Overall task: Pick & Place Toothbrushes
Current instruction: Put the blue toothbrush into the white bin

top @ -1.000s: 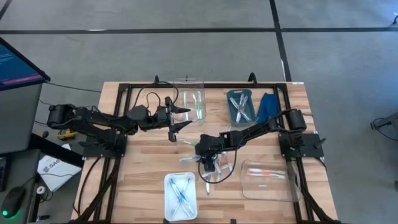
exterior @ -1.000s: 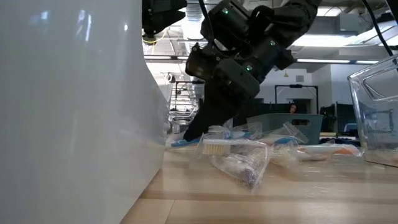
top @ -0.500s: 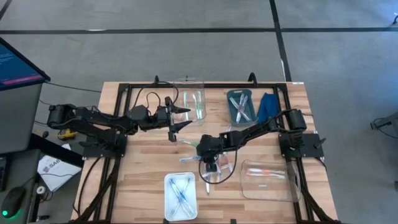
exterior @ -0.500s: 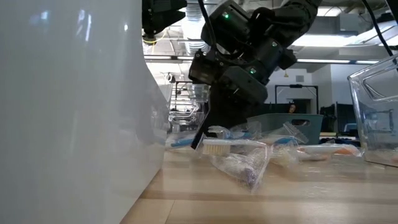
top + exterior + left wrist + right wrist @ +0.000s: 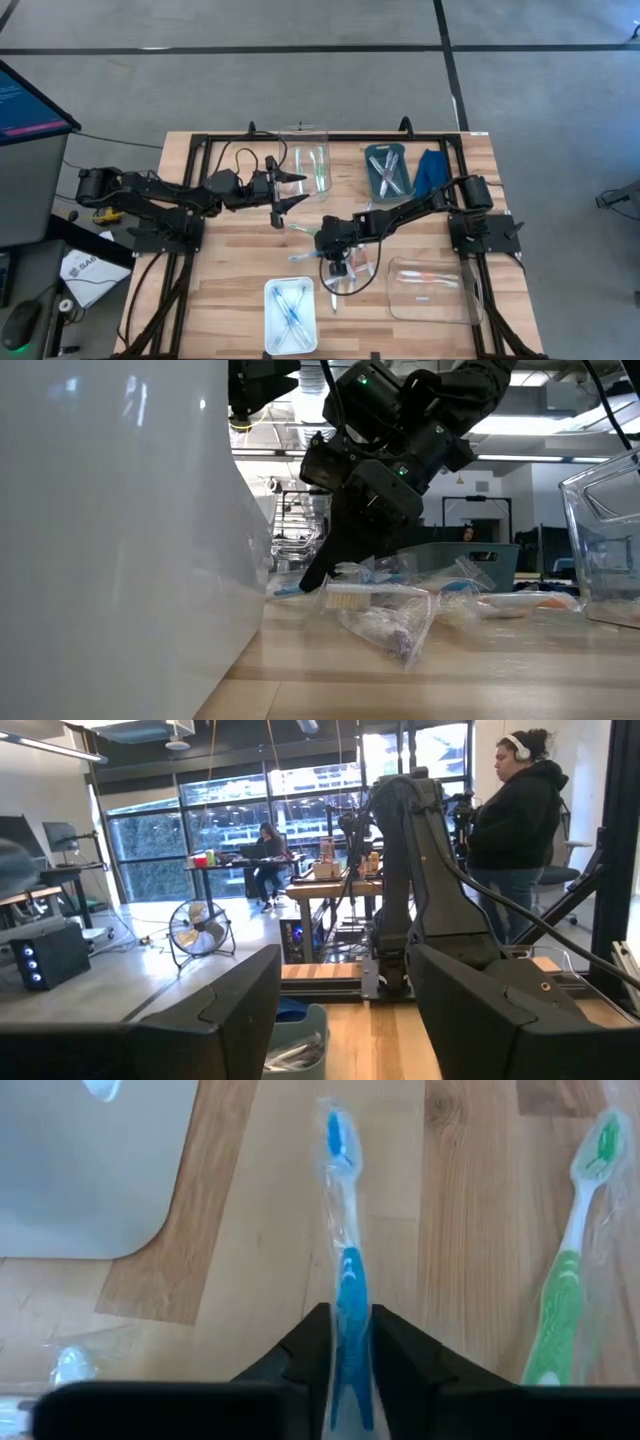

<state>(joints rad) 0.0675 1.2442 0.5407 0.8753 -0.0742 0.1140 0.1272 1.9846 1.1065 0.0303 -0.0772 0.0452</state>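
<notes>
The blue toothbrush [image 5: 345, 1295] lies on the table [image 5: 230, 265] near the middle, about five o'clock from the idle, spread left claw [image 5: 288, 192]. The right claw [image 5: 349, 1348] pinches its handle between nearly closed fingers. Best lift it straight up, keeping clear of the green toothbrush [image 5: 568, 1285] beside it.

Right gripper [image 5: 350, 1342] closed on blue toothbrush [image 5: 346, 1270].

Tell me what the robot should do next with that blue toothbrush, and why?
Probably lift it straight up. The right gripper has its fingers closed around the blue toothbrush, which lies on the wooden table beside a green toothbrush.
</notes>
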